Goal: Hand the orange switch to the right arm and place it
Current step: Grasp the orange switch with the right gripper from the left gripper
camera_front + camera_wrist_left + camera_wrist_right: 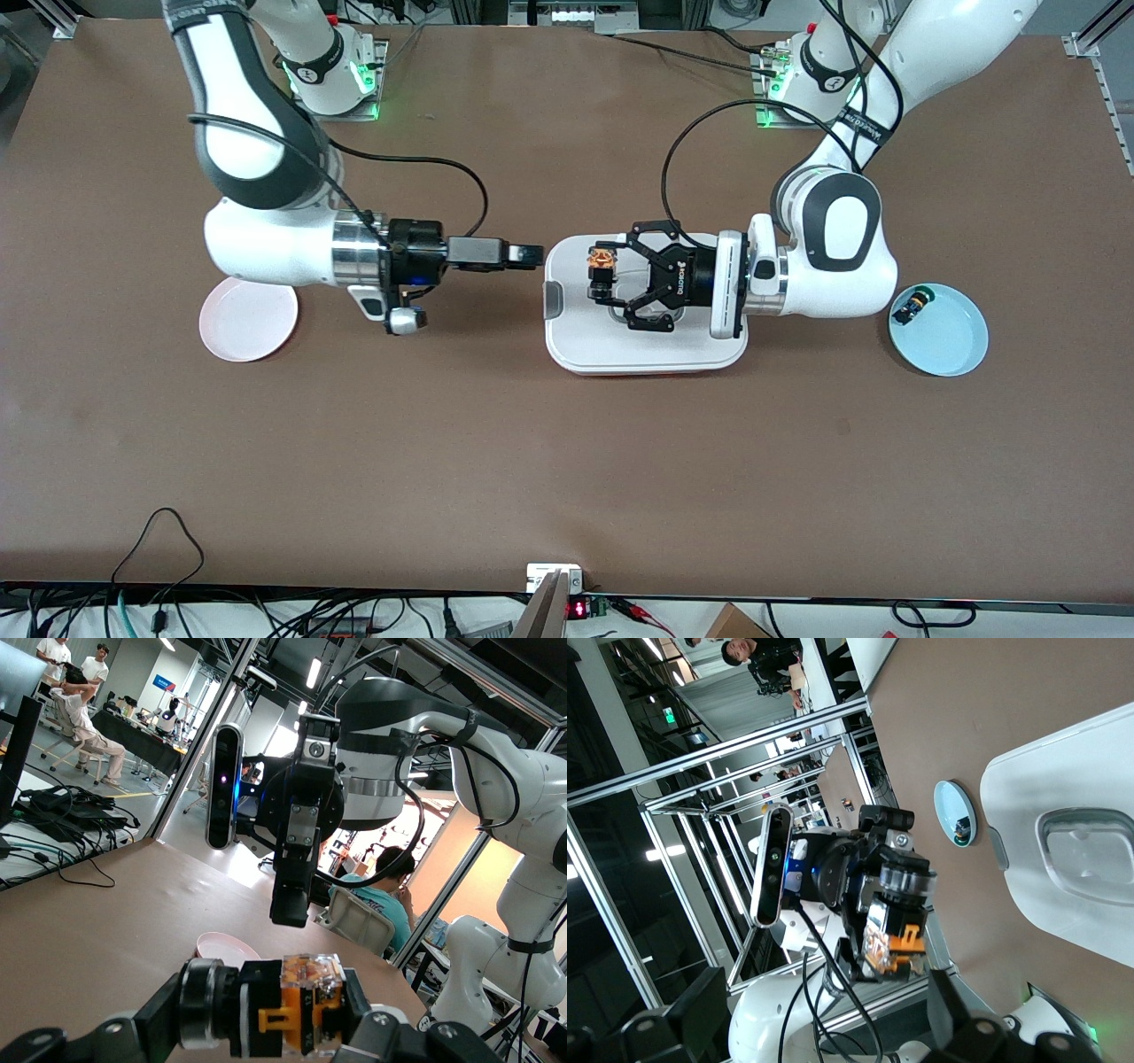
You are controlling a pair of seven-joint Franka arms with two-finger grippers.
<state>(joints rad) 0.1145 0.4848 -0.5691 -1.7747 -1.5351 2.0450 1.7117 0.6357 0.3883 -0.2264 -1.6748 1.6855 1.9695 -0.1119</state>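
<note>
The orange switch [602, 268], black-bodied with an orange and clear end, is held sideways in my left gripper [601, 276], which is shut on it above the white tray [638, 354]. It fills the left wrist view [283, 1010] between the gripper's pads. My right gripper [530, 255] is open and empty, level with the switch, just off the tray's edge at the right arm's end, pointing at it with a small gap between. In the right wrist view the switch [895, 939] shows ahead between my wide-apart fingers [983, 1028]. The right gripper also shows in the left wrist view [291, 899].
A pink plate [248, 319] lies under the right arm's wrist. A blue plate [952, 346] at the left arm's end of the table holds a black switch with a green cap [912, 306]. The tray has a shallow recess [1085, 850].
</note>
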